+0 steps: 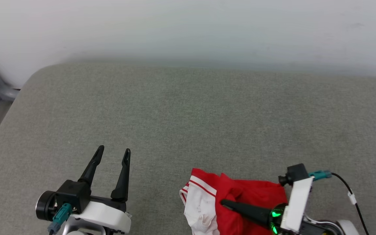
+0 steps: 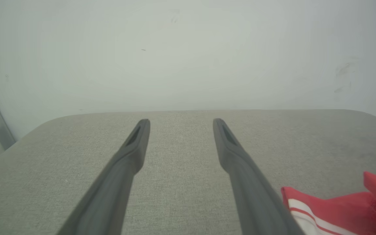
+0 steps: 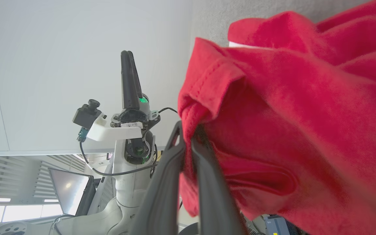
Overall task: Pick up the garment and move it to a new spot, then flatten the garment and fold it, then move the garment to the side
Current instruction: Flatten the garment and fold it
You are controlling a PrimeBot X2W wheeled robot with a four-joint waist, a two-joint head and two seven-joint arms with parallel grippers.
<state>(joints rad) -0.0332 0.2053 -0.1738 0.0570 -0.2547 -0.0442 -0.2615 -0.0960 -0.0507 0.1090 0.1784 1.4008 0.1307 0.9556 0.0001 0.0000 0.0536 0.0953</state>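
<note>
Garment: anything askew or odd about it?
Yes. The garment is a crumpled bunch by the near edge of the grey surface, not flat: one white sleeve pokes out, and the right gripper is shut on a bunched red fold. The left gripper is open, apart.

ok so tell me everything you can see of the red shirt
The garment is a soft red knit shirt, crumpled in a heap with a white sleeve and red-and-white striped trim showing. It is at the near right of the grey fabric surface. The right claw is shut on a bunched red fold; the rest droops around it.
</note>
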